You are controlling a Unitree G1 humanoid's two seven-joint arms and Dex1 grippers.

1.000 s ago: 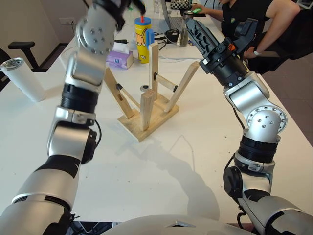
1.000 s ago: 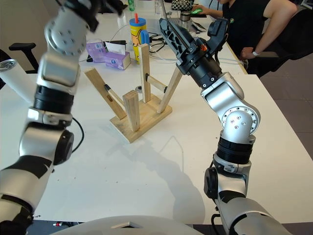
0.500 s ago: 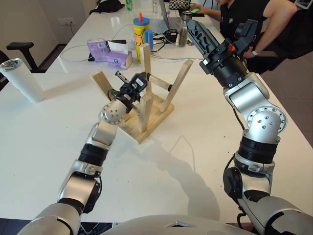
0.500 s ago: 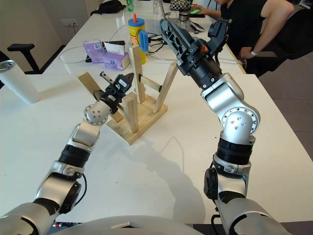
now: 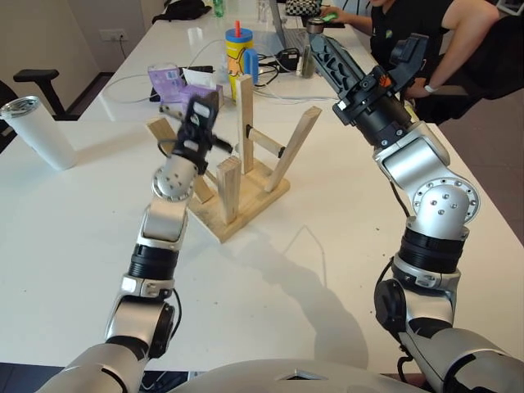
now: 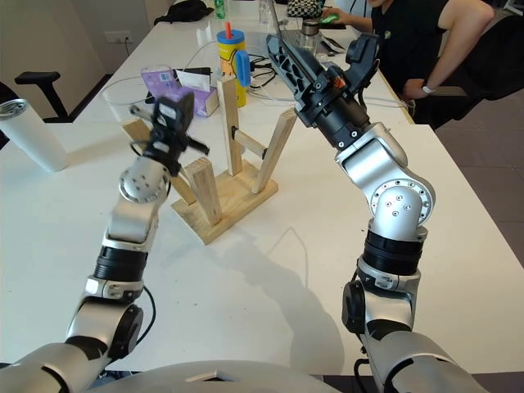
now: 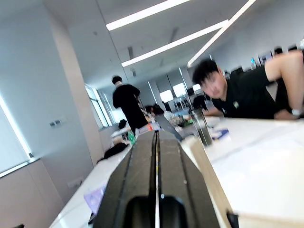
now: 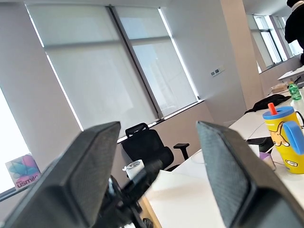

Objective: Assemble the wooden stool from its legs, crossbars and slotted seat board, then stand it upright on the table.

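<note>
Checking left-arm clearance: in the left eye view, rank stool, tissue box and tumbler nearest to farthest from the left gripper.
1. Stool, right beside the left gripper, mid-table.
2. Tissue box, just behind it.
3. Tumbler, far left edge.

Office: long desks [image 5: 74,229], swivel chair [image 8: 151,145] (strip lights [image 7: 147,11]).
</note>
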